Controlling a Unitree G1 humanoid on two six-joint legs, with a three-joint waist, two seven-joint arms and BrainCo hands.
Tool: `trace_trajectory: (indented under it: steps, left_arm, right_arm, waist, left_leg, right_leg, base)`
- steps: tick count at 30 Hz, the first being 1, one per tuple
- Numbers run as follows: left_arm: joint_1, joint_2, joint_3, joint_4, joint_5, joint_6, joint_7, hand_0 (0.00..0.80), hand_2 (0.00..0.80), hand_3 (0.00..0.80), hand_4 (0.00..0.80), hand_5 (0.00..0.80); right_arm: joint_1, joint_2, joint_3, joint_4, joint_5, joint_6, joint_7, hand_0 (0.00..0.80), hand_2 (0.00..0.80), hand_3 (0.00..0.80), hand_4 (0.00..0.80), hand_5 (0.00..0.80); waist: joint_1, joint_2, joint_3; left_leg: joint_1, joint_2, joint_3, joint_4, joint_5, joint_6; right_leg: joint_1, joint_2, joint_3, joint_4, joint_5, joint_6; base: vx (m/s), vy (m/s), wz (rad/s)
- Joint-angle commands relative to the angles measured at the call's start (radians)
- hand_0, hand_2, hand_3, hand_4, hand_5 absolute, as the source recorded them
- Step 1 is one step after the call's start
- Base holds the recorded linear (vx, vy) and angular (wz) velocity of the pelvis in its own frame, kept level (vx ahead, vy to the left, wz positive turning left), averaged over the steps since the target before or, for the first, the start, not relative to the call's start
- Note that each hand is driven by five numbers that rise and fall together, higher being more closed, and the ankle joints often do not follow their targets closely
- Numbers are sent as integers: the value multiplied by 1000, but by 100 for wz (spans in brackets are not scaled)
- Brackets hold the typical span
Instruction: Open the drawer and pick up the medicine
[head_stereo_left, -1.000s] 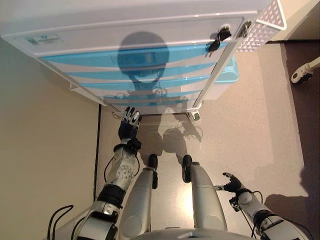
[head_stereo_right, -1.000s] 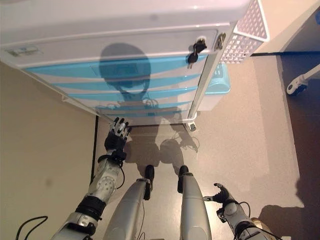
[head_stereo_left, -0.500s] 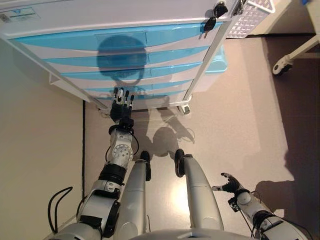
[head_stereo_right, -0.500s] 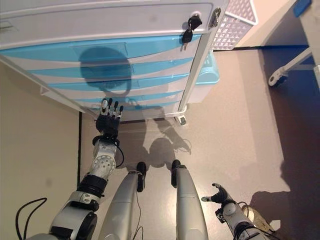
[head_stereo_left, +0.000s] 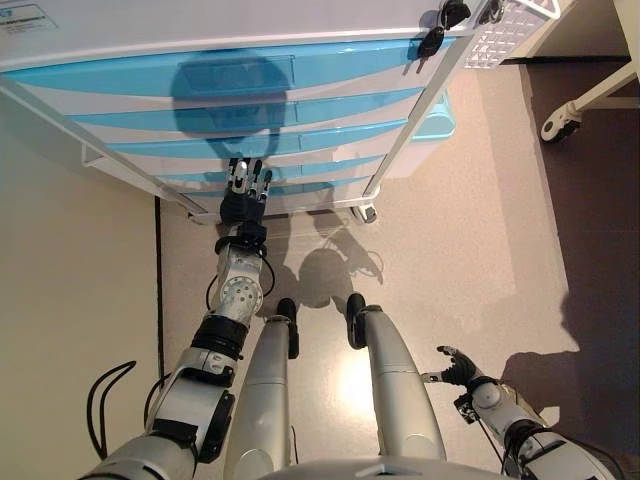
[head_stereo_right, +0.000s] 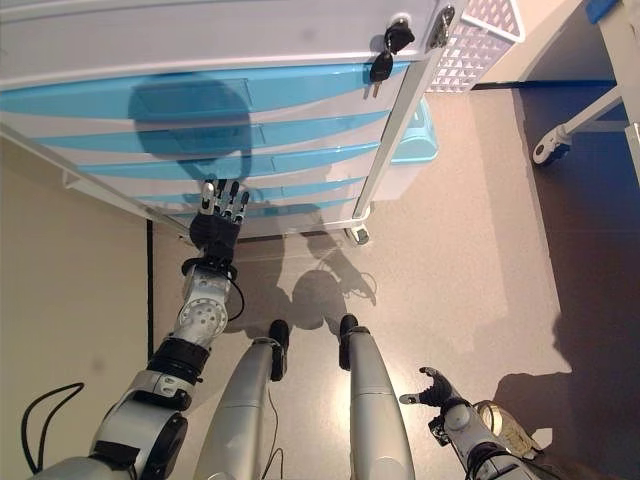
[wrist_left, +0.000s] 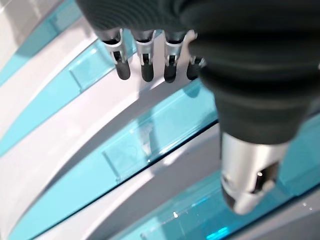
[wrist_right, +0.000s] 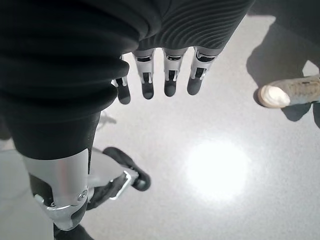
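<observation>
A white drawer cabinet (head_stereo_left: 200, 25) with several translucent blue drawer fronts (head_stereo_left: 250, 110) stands before me; all drawers look closed. A black key (head_stereo_left: 435, 38) hangs in the lock at its top right. My left hand (head_stereo_left: 243, 200) is open, fingers straight, reaching up to the lower drawers (wrist_left: 150, 135), close to them. Whether it touches them I cannot tell. My right hand (head_stereo_left: 457, 368) hangs low at the right, open and empty, over the floor (wrist_right: 215, 165). No medicine shows in any view.
A white perforated basket (head_stereo_left: 505, 30) hangs on the cabinet's right side, with a light blue bin (head_stereo_left: 432, 115) behind its right post. A castor (head_stereo_left: 366, 213) stands under that post. A white wheeled leg (head_stereo_left: 570, 115) is at far right. A beige wall (head_stereo_left: 60, 300) runs on the left.
The camera has tilted, so the cabinet has shifted up in the picture. My left hand has moved at the same height towards the lower drawer fronts. The right hand has stayed low.
</observation>
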Motion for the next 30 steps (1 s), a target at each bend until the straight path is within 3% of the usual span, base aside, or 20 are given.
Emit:
trace_trajectory:
  steps: [1,8,18,21,22,23,25,28,30]
  left_arm:
    - [-38,-24,-42,-92,-7,-8,-82,0,0,0,0,0]
    - [-56,-31,-82,-153,-62,12,-133,0,0,0,0,0]
    - [-126,-28,-93,-209,-75,-27,-143,0,0,0,0,0]
    - [-139,-25,-90,-221,-74,-38,-138,216,216,216,216,216]
    - [-156,-21,-87,-232,-73,-48,-135,430,430,430,430,430]
    - [-156,-21,-87,-232,-73,-48,-134,430,430,430,430,430]
    - [-166,-19,-78,-244,-71,-62,-131,615,615,615,615,615]
    - [-173,-18,-68,-261,-70,-79,-126,800,800,800,800,800]
    - [-178,-18,-66,-269,-71,-87,-122,800,800,800,800,800]
  right_arm:
    - [47,-45,38,31,11,-14,5,0,0,0,0,0]
    - [42,-47,40,41,4,-18,17,0,0,0,0,0]
    - [28,-43,67,49,-6,-21,26,0,0,0,0,0]
    - [28,-41,69,46,-9,-21,28,0,0,0,0,0]
    - [32,-43,72,43,-12,-23,29,0,0,0,0,0]
    - [32,-43,72,43,-12,-23,29,0,0,0,0,0]
    - [32,-42,74,47,-16,-24,31,0,0,0,0,0]
    - [29,-39,80,51,-23,-24,33,0,0,0,0,0]
    - [28,-38,83,54,-25,-24,33,0,0,0,0,0]
  waist:
    - [-9,47,-69]
    - [-11,51,-69]
    - [-9,45,-68]
    - [-7,43,-64]
    - [-6,42,-63]
    - [-6,42,-62]
    - [-4,43,-64]
    - [-2,45,-70]
    - [-2,45,-73]
  left_leg:
    - [15,-39,42,-18,-57,76]
    - [23,-38,38,-45,-45,74]
    - [36,-36,28,-101,-20,75]
    - [43,-40,27,-105,-18,77]
    - [46,-42,24,-107,-17,76]
    - [46,-42,24,-107,-17,76]
    - [58,-43,21,-123,-12,75]
    - [77,-42,16,-147,-4,74]
    - [86,-43,14,-160,1,72]
  right_leg:
    - [0,5,30,-75,71,18]
    - [7,4,21,-93,80,22]
    - [14,4,15,-120,103,29]
    - [23,1,15,-122,105,30]
    - [28,-2,13,-125,105,29]
    - [28,-2,13,-126,105,29]
    - [36,-3,11,-132,105,28]
    - [49,0,11,-149,112,29]
    - [58,-1,8,-161,118,31]
  base:
    - [0,0,0]
    - [0,0,0]
    - [0,0,0]
    - [0,0,0]
    - [0,0,0]
    - [0,0,0]
    - [0,0,0]
    - [11,-1,-3]
    - [0,0,0]
